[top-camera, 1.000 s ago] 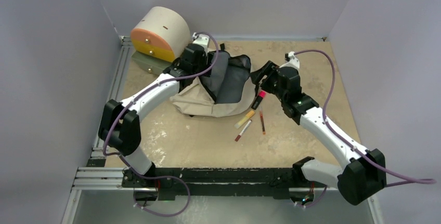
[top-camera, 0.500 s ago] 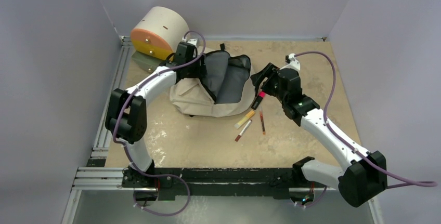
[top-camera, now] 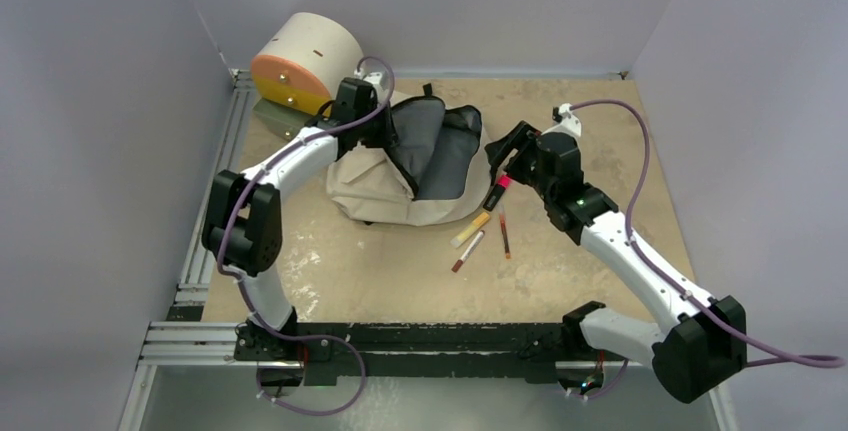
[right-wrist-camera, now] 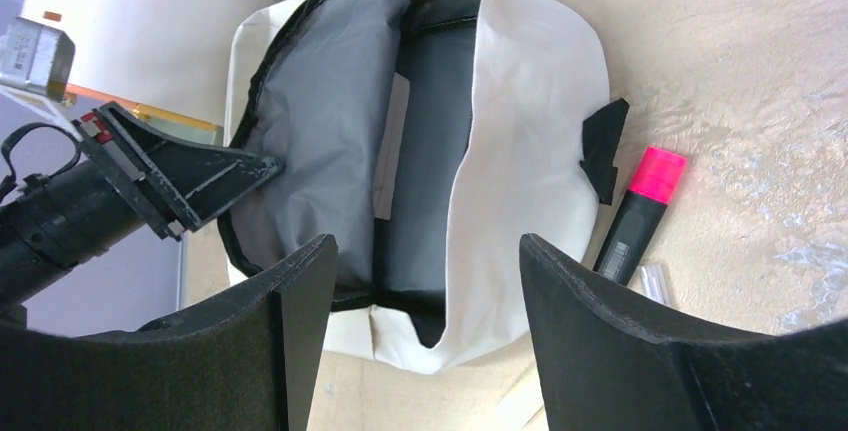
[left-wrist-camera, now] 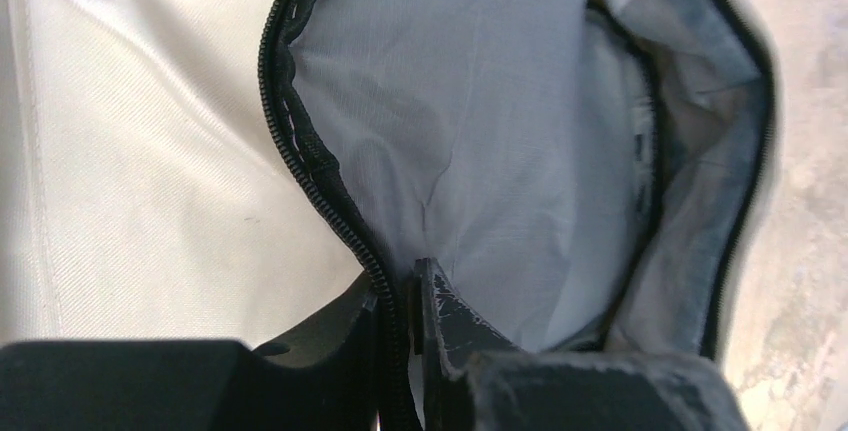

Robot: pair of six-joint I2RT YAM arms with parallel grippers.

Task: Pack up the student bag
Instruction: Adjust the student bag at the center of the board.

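left claw (left-wrist-camera: 400, 286), jaws nearly shut, pinches the black zipper (left-wrist-camera: 300, 141) rim of the student bag (left-wrist-camera: 150, 151). the bag lies unzipped on the tabletop (top-camera: 400, 271), its grey lining (left-wrist-camera: 460, 131) spreading from the claw toward 12 o'clock in the left wrist view. seen from above, right claw (top-camera: 503, 151) hangs wide open and empty just off the bag's 3 o'clock side, a pink highlighter (top-camera: 497, 191) at its 6 o'clock.

Your left wrist view cuts the student bag (left-wrist-camera: 140, 151) off at its top and left edges. The right gripper (right-wrist-camera: 425, 241) leaves the lower end of the highlighter (right-wrist-camera: 640, 213) in sight from above, and markings on the pens (top-camera: 467, 251) are too small to read.
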